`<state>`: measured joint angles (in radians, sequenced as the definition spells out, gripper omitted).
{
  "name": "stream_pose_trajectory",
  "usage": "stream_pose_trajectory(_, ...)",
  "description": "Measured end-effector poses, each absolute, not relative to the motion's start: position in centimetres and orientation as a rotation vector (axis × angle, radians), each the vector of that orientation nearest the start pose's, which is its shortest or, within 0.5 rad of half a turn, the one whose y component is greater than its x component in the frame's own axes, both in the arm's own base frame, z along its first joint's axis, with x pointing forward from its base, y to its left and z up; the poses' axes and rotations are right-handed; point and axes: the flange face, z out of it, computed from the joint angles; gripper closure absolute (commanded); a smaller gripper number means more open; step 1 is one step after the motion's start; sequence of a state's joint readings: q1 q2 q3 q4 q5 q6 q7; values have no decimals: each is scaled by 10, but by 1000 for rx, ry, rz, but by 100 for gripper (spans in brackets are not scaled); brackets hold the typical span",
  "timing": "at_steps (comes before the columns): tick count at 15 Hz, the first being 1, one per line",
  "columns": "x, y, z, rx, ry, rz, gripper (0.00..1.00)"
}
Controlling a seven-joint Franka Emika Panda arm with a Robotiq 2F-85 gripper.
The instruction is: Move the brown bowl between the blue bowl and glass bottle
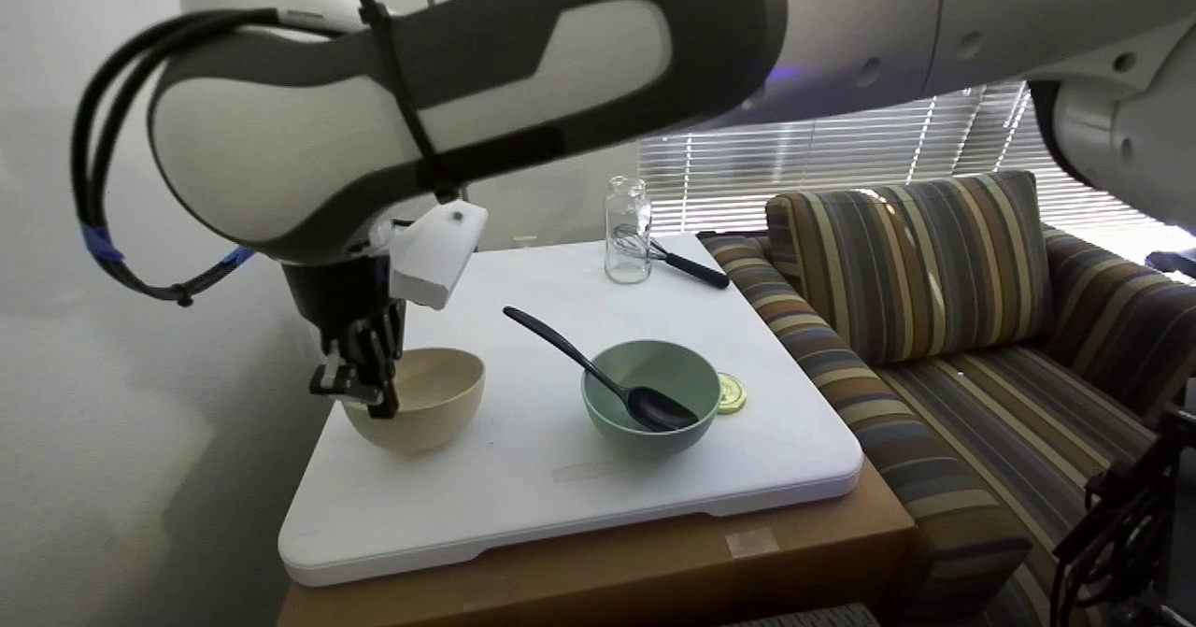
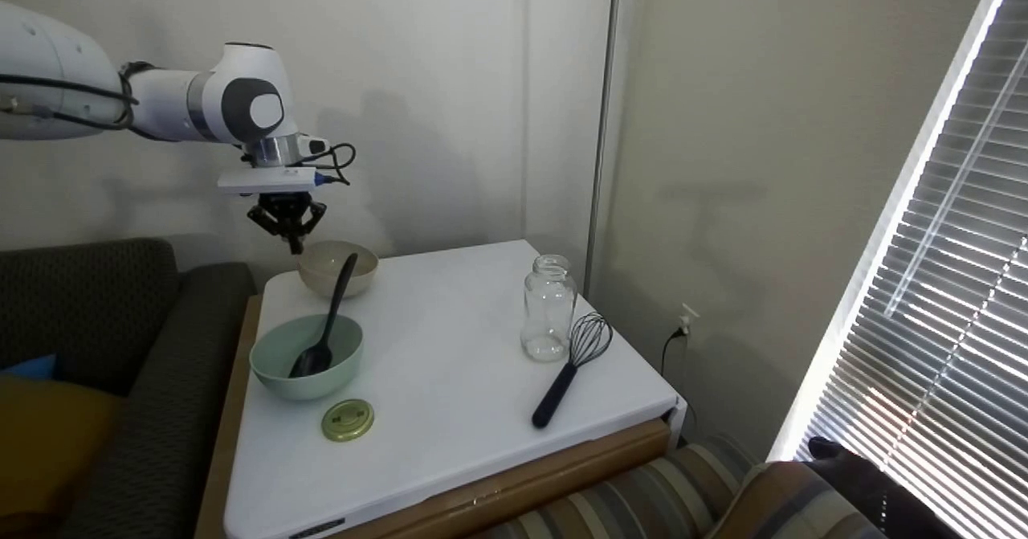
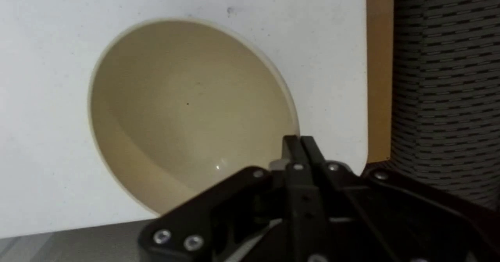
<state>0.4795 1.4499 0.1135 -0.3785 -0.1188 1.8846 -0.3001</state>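
Observation:
The brown bowl (image 1: 444,407) is at the far-left part of the white table in an exterior view; it also shows at the back left (image 2: 345,270) and fills much of the wrist view (image 3: 195,98). My gripper (image 3: 299,138) is shut on its rim, one finger inside and one outside. The gripper shows in both exterior views (image 1: 381,410) (image 2: 295,247). The bowl looks slightly tilted; I cannot tell whether it touches the table. The blue bowl (image 1: 677,370) with a black spoon stands apart from it (image 2: 313,385). The clear glass bottle (image 1: 628,249) stands upright farther off (image 2: 548,318).
A whisk (image 1: 691,267) lies beside the bottle (image 2: 558,390). A gold-green lid (image 2: 348,420) lies beside the blue bowl. The spoon handle (image 1: 551,337) sticks out toward the brown bowl. The white table (image 2: 442,306) borders a wall and a striped armchair (image 1: 906,328).

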Motion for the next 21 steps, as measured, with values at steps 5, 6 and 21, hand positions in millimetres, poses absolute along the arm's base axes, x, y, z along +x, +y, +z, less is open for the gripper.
stream_pose_trajectory(5,710,394,180,-2862,-1301,-115,99)
stream_pose_trajectory(6,711,394,182,-2864,-1307,-120,99)
stream_pose_trajectory(21,713,370,140,-2893,-1273,-25,44)
